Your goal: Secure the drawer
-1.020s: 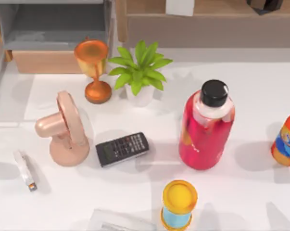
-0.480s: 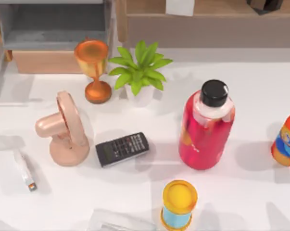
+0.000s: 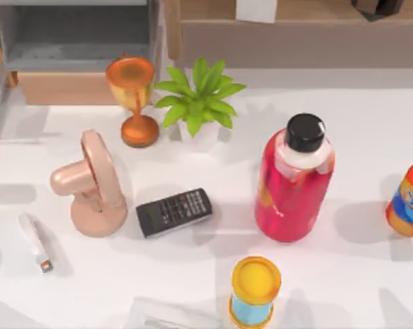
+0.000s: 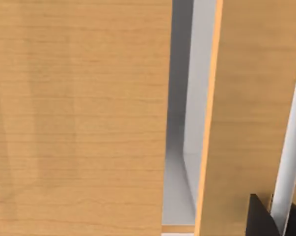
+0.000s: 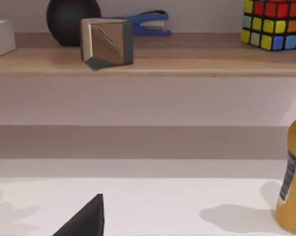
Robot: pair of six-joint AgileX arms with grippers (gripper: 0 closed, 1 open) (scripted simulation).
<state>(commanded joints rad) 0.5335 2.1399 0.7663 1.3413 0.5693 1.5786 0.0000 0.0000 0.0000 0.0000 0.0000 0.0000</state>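
Starting near: the goblet (image 3: 133,96) sits right in front of an open grey compartment, at the right end of its tan front. At the far left edge the drawer is pulled out, grey inside showing. The left end effector (image 4: 268,219) is up close to wood panels; can't tell its opening or whether it holds anything. I'd push the front with the silver handle, squarely.

Drawer (image 3: 76,62) open, grey inside, tan front, table's far left.
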